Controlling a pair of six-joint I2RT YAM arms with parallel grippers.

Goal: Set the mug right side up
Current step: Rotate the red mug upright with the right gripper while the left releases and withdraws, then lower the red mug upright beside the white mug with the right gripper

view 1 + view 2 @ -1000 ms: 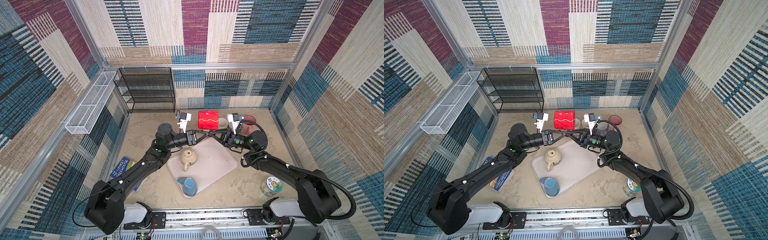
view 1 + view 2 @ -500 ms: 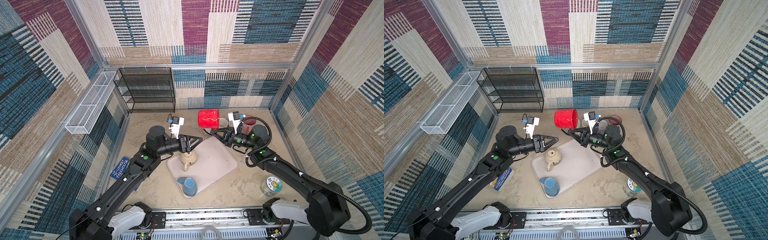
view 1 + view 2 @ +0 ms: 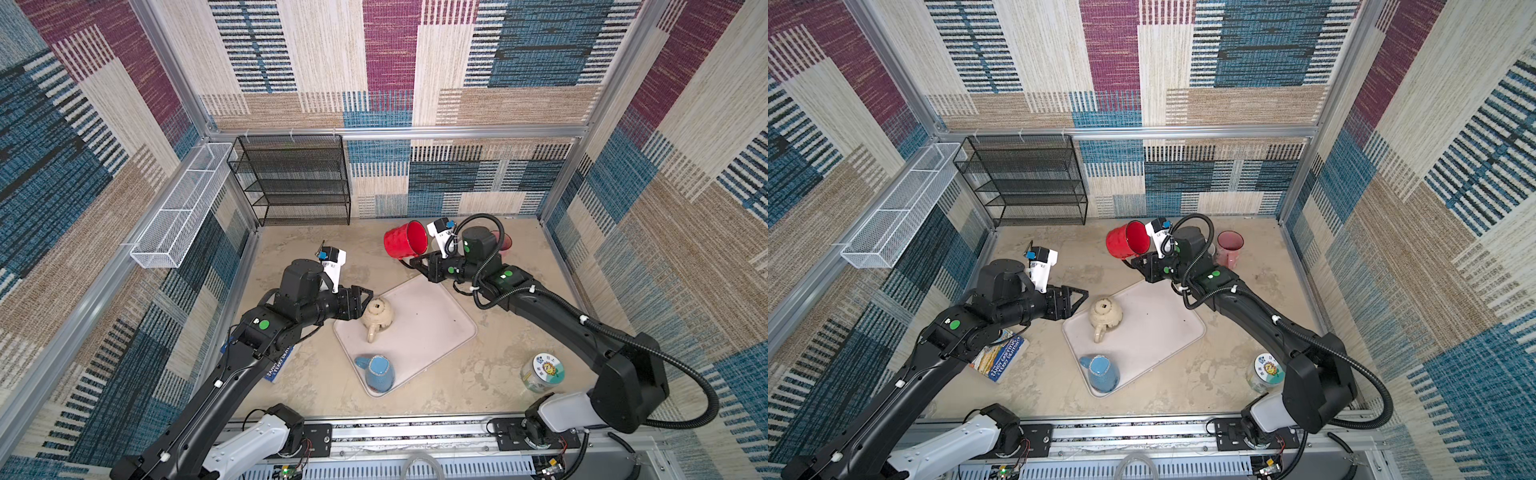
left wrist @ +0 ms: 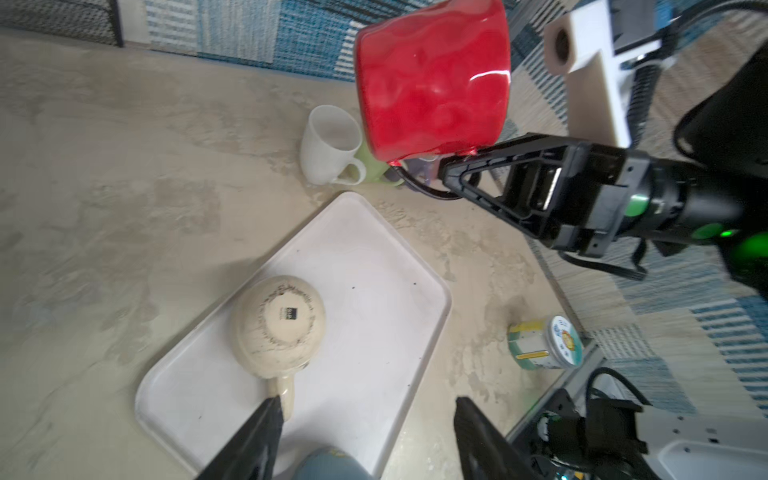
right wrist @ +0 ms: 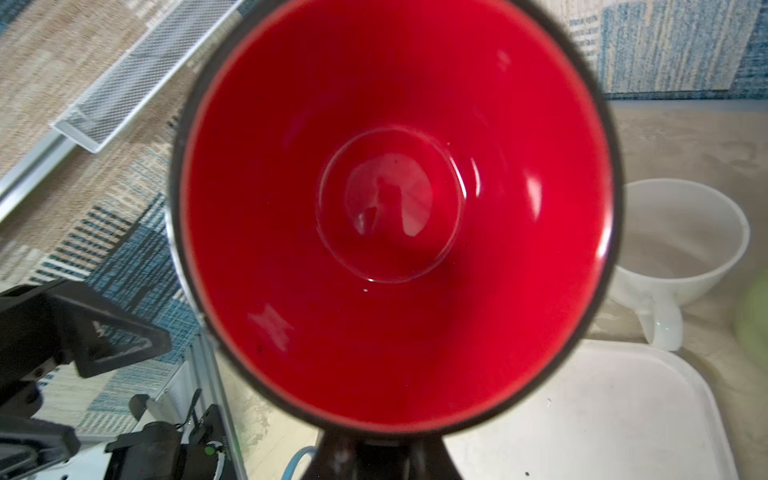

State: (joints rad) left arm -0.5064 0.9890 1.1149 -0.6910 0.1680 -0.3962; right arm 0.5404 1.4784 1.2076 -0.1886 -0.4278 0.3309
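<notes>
Rim of the red mug (image 5: 395, 208) cut by the frame edge; blue mug (image 4: 332, 467) mostly out of frame; book (image 3: 279, 361), lower left of centre, largely hidden under the left arm (image 3: 257, 328).

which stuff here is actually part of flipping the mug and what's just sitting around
In the job: red mug, held by its handle in the right gripper.
Just lying about: beige mug, blue mug, tray, white mug, jar, book, black rack.

White plastic tray (image 3: 428, 324) at bench (image 3: 316, 374) centre carries inverted beige ceramic mug (image 3: 376, 318) and, nearer, blue ceramic mug (image 3: 378, 372); red glazed mug (image 3: 405, 246) aloft behind; paperback book (image 3: 998, 357) left.
</notes>
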